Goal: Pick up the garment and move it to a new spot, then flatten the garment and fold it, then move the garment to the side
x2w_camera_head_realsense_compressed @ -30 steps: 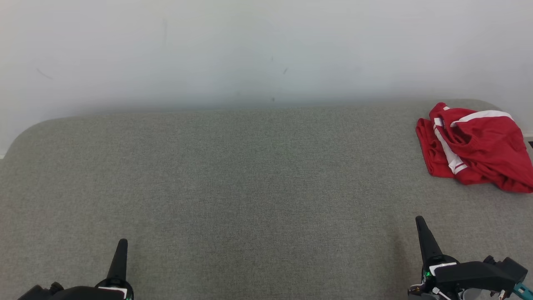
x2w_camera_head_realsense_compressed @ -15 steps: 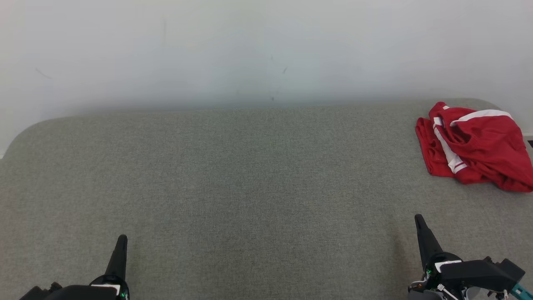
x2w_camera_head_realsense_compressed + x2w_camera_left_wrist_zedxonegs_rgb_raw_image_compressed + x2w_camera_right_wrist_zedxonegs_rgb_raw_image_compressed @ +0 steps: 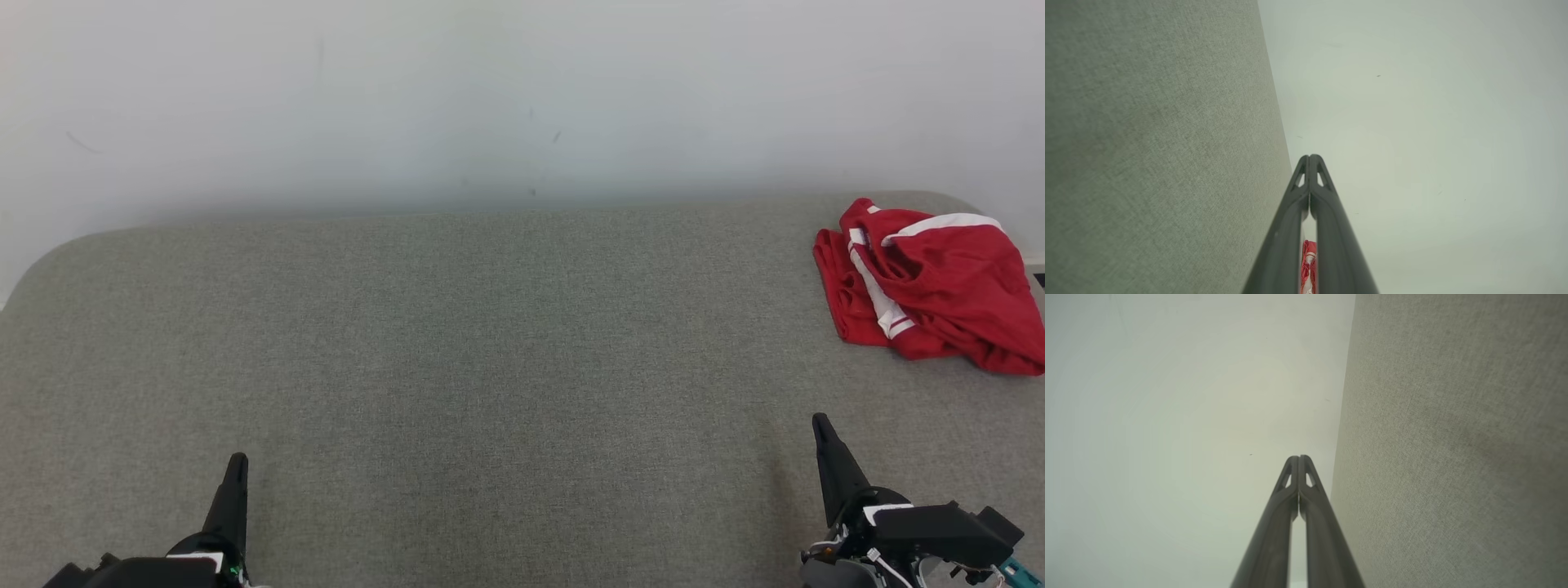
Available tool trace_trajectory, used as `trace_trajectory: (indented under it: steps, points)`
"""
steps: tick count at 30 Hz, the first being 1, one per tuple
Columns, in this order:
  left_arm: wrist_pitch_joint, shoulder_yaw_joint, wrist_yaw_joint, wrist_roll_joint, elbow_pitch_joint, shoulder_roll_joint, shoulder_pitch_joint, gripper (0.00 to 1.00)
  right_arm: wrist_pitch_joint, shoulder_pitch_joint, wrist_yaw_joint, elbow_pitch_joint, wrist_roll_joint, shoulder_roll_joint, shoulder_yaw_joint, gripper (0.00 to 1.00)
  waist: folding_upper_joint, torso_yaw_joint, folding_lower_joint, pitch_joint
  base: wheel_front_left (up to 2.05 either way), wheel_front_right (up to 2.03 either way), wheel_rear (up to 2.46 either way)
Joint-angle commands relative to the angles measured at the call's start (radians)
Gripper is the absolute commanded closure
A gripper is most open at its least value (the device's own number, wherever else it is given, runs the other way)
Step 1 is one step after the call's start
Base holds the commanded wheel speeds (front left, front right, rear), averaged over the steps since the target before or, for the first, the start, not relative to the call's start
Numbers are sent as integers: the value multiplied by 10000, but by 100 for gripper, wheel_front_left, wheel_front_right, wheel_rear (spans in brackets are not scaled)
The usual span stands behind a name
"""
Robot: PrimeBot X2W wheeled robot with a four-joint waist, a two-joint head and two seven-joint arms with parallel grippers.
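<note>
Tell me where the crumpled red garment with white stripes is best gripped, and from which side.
Probably the bunched left edge by the white side stripe: the crumpled red garment lies there in layered, raised folds, easier to pinch than its smoother right part. Come from the near left with the right gripper, the closer one, after opening its shut fingers.

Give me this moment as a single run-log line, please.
stage: pre-grasp | red-and-white garment: crumpled, far right on grey fabric surface, untouched | left fingers: shut, empty | right fingers: shut, empty
</note>
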Motion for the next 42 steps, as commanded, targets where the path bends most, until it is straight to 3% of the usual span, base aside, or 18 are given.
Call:
trace_trajectory:
  steps: [1, 10, 42]
  points:
    - [68, 57, -94, -202, 17, -44, -144, 100, 66, -63, -19, -1, 221, 12, -18, 100, 0, -1, 1, 2, 0, 0, 0]
    - [208, 198, -195, -734, 80, -149, -189, 100, 188, -137, -21, 56, 836, 13, -52, 100, 0, -13, 1, 14, 0, 0, 0]
    - [236, 230, -187, -636, 74, -167, -188, 100, 189, -131, -21, 52, 781, 13, -45, 100, 0, -13, 1, 15, 0, 0, 0]
